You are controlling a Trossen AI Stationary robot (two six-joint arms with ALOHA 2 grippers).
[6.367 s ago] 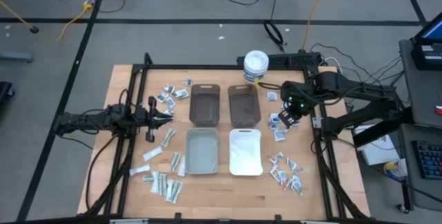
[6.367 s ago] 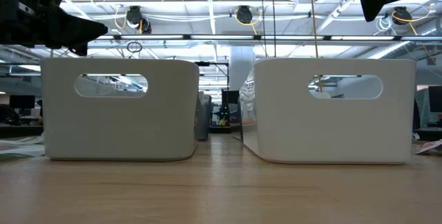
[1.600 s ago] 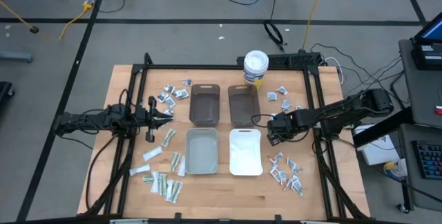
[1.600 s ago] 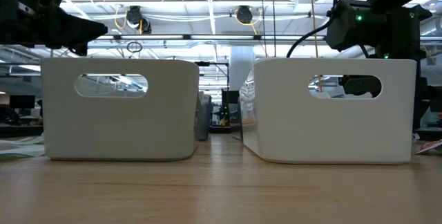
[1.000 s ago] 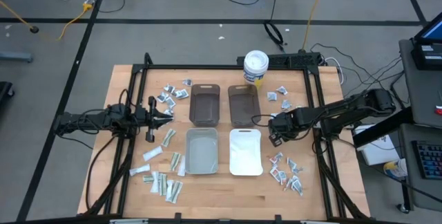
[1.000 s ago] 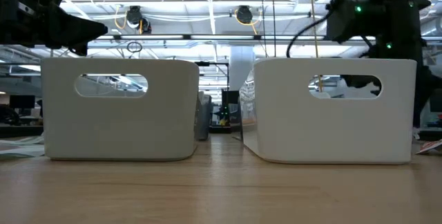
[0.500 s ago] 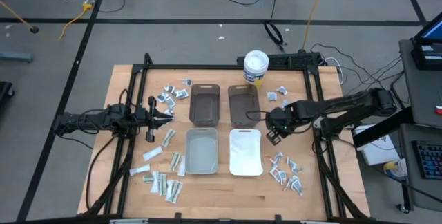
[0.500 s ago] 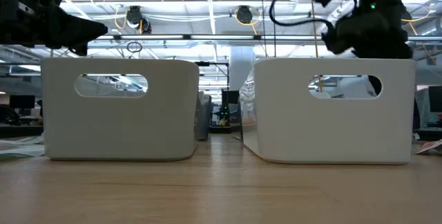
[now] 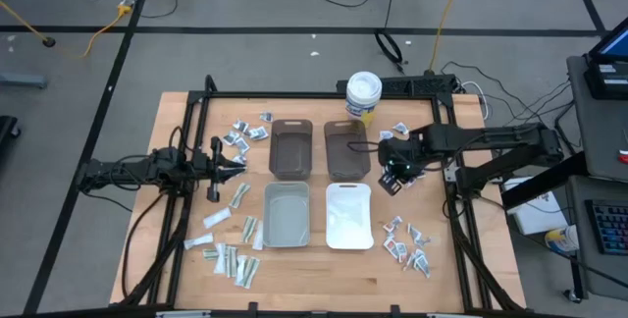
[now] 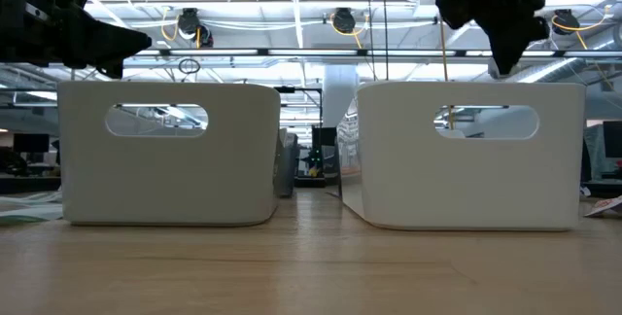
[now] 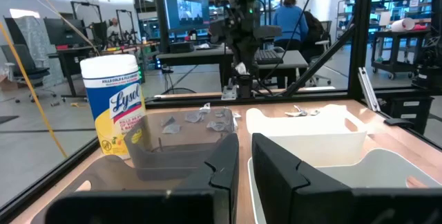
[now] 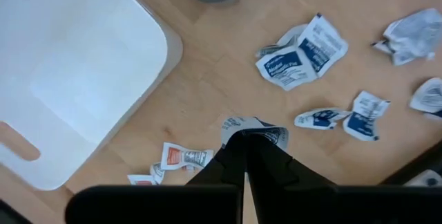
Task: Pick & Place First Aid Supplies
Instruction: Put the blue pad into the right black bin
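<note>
Small white and silver packets lie flat in groups: far left (image 9: 243,133), near left (image 9: 232,259), far right (image 9: 396,132) and near right (image 9: 407,239). My right gripper (image 9: 391,179) hangs above the table to the right of the right brown bin (image 9: 345,151) and the white bin (image 9: 348,216), shut on one white packet (image 12: 253,128). More packets (image 12: 301,57) lie on the wood below it. My left gripper (image 9: 234,167) waits open at the table's left side, level, pointing at the bins. My right gripper pinches the white packet between its two fingers, at the packet's edge nearest the fingers (image 12: 248,134), coming from above and pointing down. The packet is lifted clear of the table and sticks out beyond the fingertips.
Two brown bins (image 9: 290,148) stand on the far side and a grey bin (image 9: 287,214) beside the white one on the near side. A white tub with a yellow label (image 9: 363,92) stands at the far edge. Black frame rails (image 9: 453,210) run along both sides.
My right gripper has risen from the table beside the white bin and shifted slightly toward the far edge, staying shut. The packet it holds has come up with it, clear of the wood. In the low view it has climbed from behind the right bin to above its rim.
</note>
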